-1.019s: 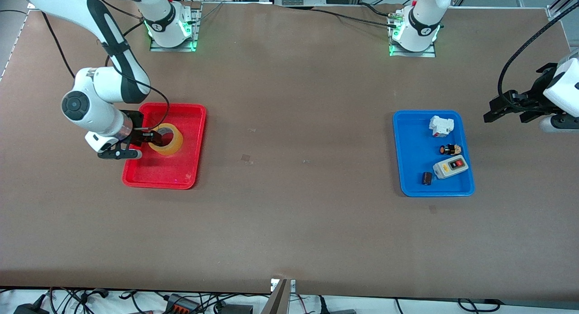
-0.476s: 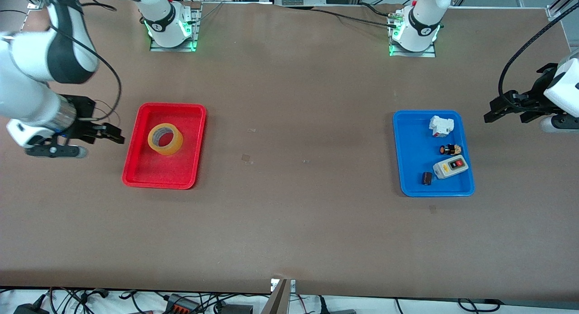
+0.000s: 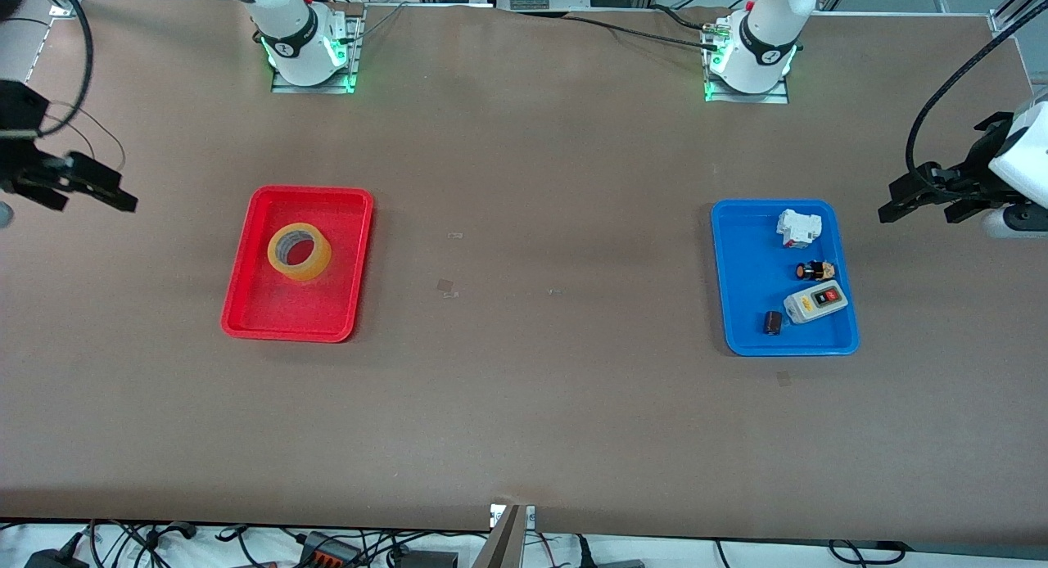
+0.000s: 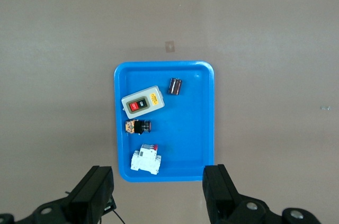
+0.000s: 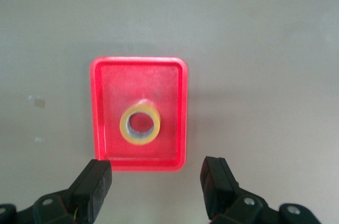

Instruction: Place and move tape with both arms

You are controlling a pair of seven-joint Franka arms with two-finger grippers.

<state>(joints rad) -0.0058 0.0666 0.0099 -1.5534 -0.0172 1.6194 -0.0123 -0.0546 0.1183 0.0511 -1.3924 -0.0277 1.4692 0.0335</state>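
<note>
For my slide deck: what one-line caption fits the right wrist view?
Open right gripper hangs over the table, looking down on the translucent yellow tape roll lying flat in the red plastic tray.

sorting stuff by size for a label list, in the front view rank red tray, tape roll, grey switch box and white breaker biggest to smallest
1. red tray
2. tape roll
3. grey switch box
4. white breaker

The last two look close in size, so that order is unsure.
</note>
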